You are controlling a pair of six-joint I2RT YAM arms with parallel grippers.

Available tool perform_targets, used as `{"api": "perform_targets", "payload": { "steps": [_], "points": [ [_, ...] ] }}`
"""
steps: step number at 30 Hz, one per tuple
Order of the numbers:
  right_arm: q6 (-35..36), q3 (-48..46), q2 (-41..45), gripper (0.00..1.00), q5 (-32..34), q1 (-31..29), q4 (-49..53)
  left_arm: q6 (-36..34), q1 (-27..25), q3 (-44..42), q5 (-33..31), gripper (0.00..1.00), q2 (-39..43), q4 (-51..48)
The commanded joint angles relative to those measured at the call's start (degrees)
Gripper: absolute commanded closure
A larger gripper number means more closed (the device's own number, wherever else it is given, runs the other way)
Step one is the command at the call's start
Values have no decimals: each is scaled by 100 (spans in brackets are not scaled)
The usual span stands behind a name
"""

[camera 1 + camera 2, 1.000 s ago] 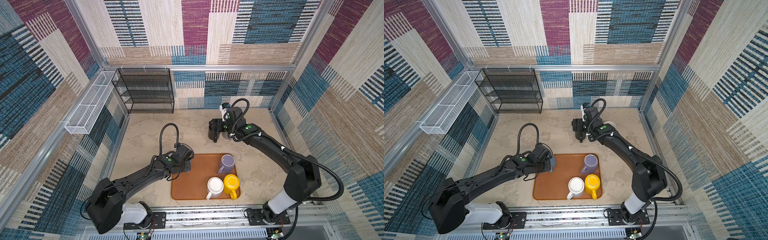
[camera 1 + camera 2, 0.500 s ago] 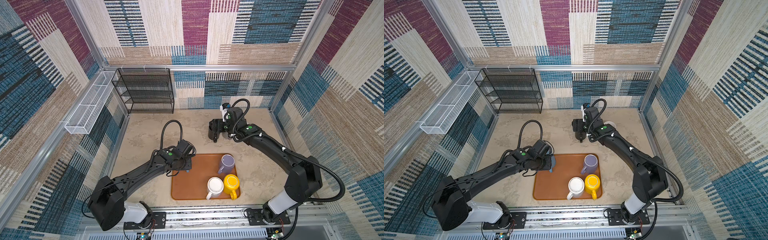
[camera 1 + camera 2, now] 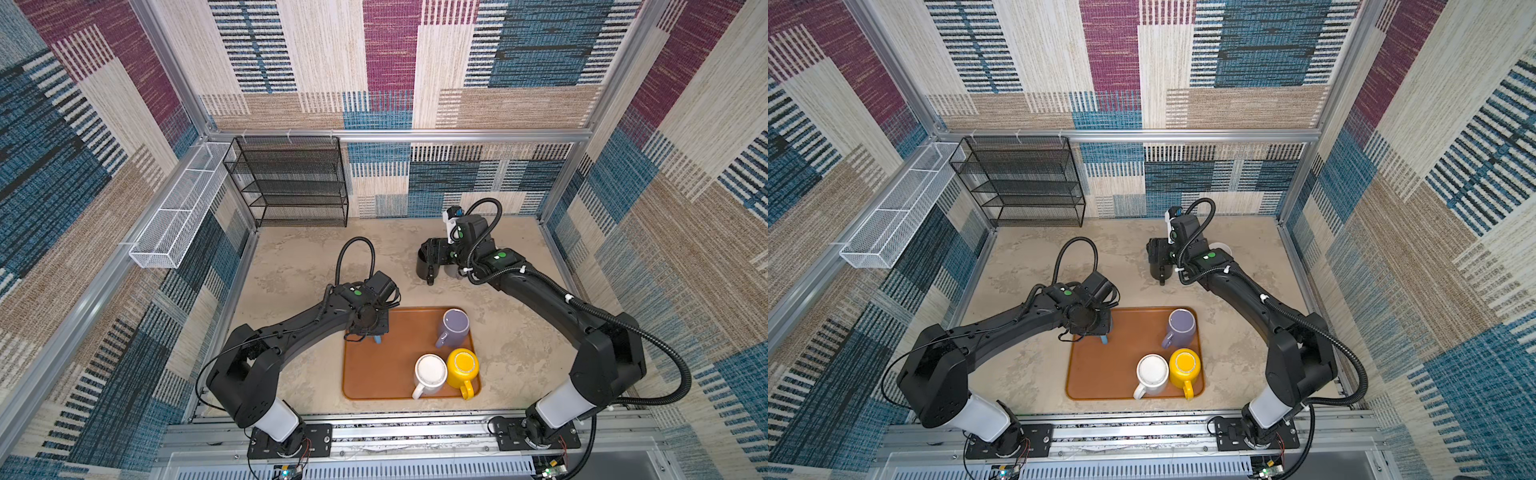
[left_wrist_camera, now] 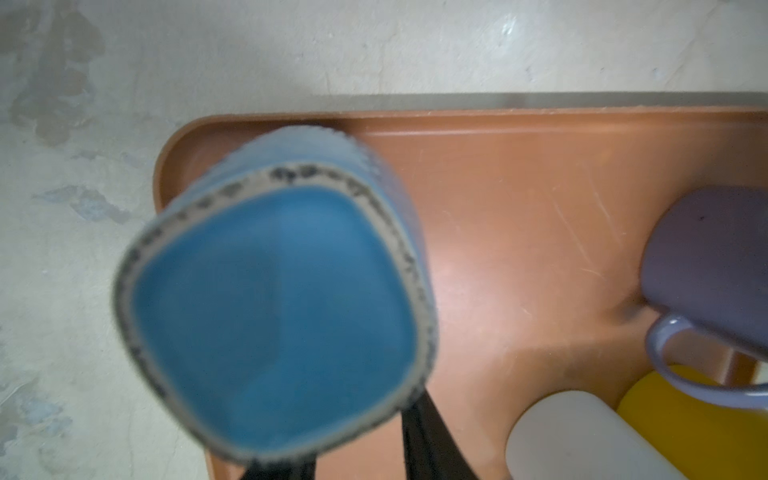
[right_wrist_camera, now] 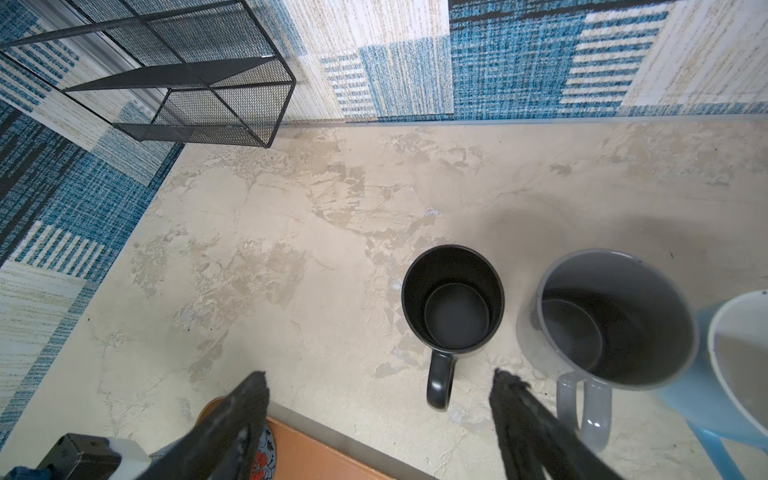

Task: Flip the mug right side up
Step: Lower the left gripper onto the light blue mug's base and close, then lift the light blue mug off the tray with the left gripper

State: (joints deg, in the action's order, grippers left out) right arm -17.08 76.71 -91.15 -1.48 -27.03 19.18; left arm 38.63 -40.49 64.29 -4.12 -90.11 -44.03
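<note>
Surfaces: the blue mug (image 4: pixel 274 316) glossy-glazed, its pale ring bare, rough-looking, speckled; tray (image 4: pixel 519 199) smooth satin plastic, finely scratched; tabletop (image 5: pixel 270 249) matt, mottled, stone-like; black mug (image 5: pixel 453 299) matt; grey mug (image 5: pixel 606 316) glossy; rack (image 5: pixel 187 83) black metal mesh; walls (image 3: pixel 395 62) woven cloth.

An orange tray (image 3: pixel 374 382) lies on the near side of the desk (image 3: pixel 299 266). On its right half sit a lilac mug (image 3: pixel 453 328), a white mug (image 3: pixel 430 370) and a yellow mug (image 3: pixel 462 365), the last two side by side. The left gripper (image 3: pixel 371 330) points down over the tray's far left corner, a sliver of the blue mug (image 3: pixel 377 339) showing beneath it.
</note>
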Motion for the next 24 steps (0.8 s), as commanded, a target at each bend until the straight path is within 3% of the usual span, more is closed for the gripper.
{"api": "perform_targets", "payload": {
  "steps": [1,24],
  "points": [
    [30,11,1,14,-3,4,-124,-197,50,89,-60,69,-10,-364],
    [-5,19,1,14,-83,13,-93,-505,127,451,1,78,-565,-545]
  ]
}}
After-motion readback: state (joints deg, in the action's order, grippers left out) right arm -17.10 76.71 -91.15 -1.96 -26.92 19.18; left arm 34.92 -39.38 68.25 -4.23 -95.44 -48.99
